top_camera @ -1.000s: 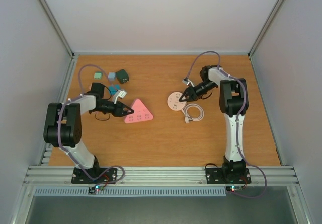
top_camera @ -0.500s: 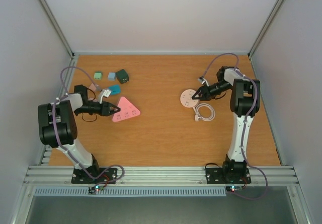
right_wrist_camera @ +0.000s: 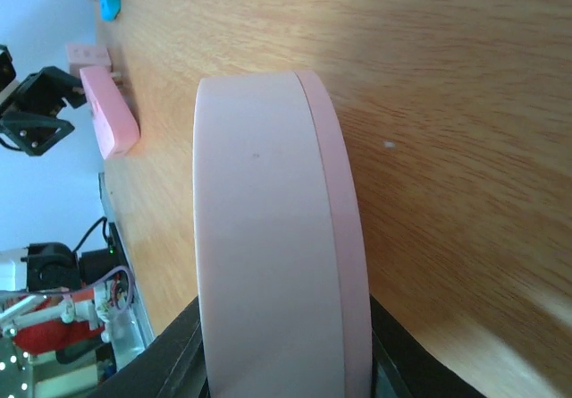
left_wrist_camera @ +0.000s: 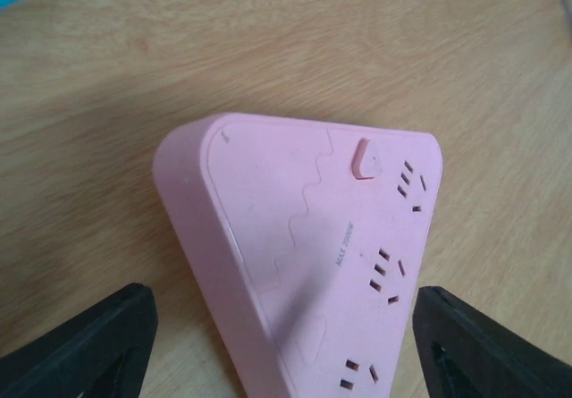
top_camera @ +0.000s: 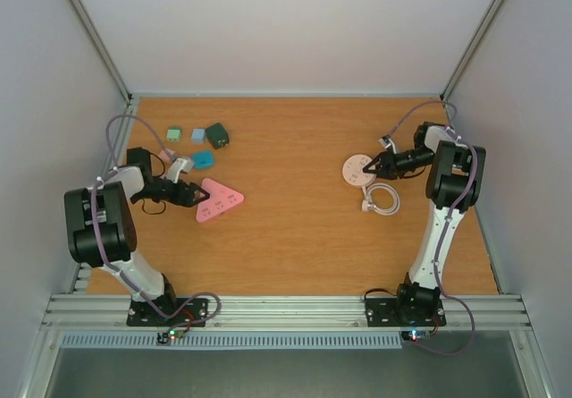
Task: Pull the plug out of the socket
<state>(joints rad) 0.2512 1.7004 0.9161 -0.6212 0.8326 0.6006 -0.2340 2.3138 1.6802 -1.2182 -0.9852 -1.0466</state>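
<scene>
The right gripper is squeezed shut on the rim of the round socket, gripping it tight so it can't slip, with the white cord curled just beside. The left gripper is wide open around the pink triangle socket, maybe to steady it. The left wrist view shows the triangle's holes up close, and those look empty, with no plug.

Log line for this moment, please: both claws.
left claw open astride pink power strip | right claw shut on round socket | white cable coiled nearby
</scene>
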